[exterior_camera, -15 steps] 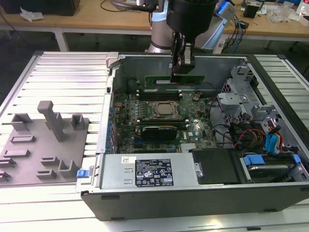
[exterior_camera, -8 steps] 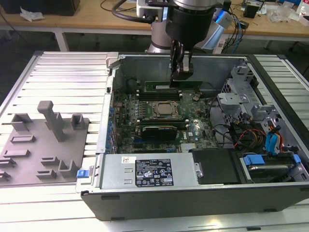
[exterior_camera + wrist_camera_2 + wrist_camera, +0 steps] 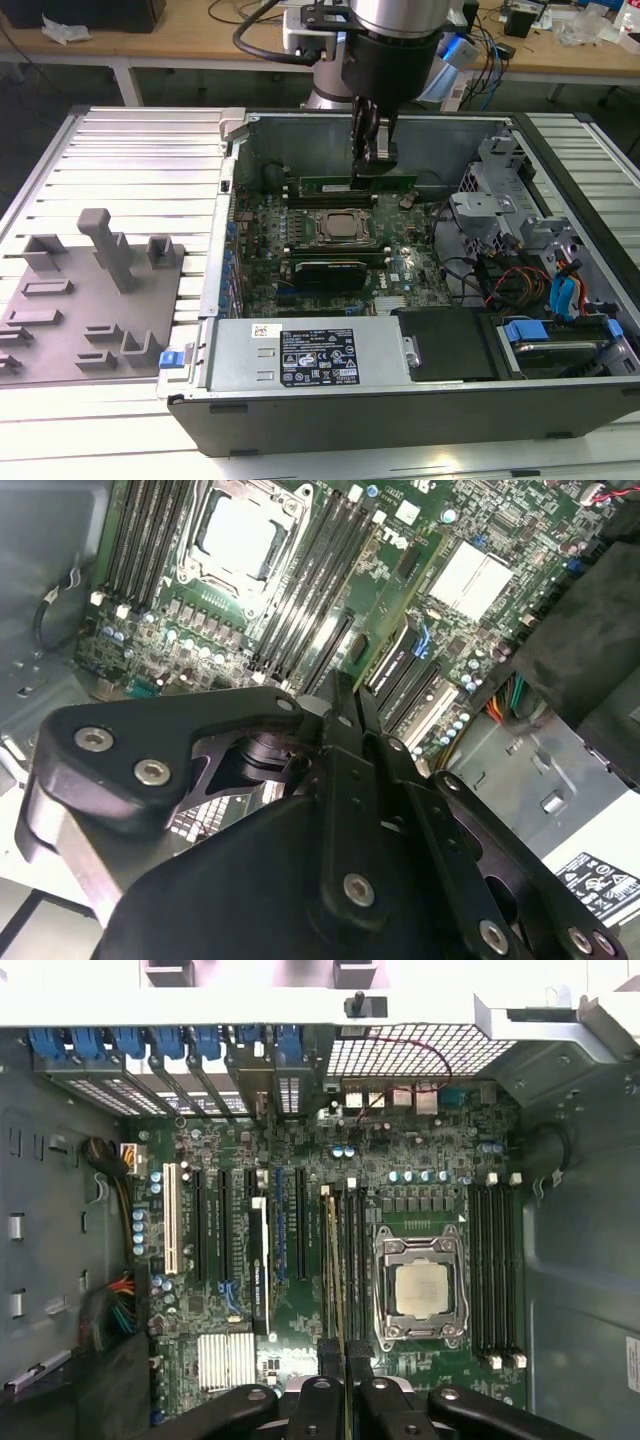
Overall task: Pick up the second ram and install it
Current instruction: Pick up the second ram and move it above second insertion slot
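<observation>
Long, narrow, flat green second ram (image 3: 335, 184)

Black screw-studded jaws, silvery arm (image 3: 398, 15)

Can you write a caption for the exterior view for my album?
Gripper holds the second ram above the motherboard.

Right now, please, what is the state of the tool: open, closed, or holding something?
Tool: closed, holding the second ram, gripped near its middle.
</observation>
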`<action>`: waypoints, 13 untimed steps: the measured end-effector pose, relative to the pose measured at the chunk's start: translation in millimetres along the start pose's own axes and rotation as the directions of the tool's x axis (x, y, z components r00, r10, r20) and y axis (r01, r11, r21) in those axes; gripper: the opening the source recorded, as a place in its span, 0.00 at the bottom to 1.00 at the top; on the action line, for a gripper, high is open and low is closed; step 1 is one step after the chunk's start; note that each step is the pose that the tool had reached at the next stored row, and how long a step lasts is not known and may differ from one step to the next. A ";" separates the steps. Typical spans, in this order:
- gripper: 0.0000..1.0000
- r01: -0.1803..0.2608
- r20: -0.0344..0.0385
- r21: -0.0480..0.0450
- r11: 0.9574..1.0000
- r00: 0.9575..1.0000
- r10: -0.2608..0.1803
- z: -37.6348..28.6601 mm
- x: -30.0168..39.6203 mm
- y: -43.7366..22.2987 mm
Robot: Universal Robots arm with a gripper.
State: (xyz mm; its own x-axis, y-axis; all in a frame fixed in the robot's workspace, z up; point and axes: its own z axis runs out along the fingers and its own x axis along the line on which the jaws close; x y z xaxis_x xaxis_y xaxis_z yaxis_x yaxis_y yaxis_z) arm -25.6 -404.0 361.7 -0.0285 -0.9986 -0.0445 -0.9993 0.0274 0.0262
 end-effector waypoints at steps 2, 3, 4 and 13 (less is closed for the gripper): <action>0.14 0.000 0.000 0.000 1.000 1.000 0.000 3.6 0.1 -0.1; 0.14 0.000 0.000 0.000 1.000 1.000 0.000 5.7 0.2 -0.2; 0.14 0.000 0.000 0.000 1.000 1.000 0.000 7.6 0.3 -0.3; 0.14 0.000 0.000 0.000 1.000 1.000 0.000 25.1 0.9 -0.9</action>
State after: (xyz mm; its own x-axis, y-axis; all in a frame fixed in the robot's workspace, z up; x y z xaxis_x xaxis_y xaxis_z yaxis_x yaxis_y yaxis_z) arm -25.4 -403.8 336.6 -0.0284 -0.9986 -0.0445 -0.9993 0.0273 0.0262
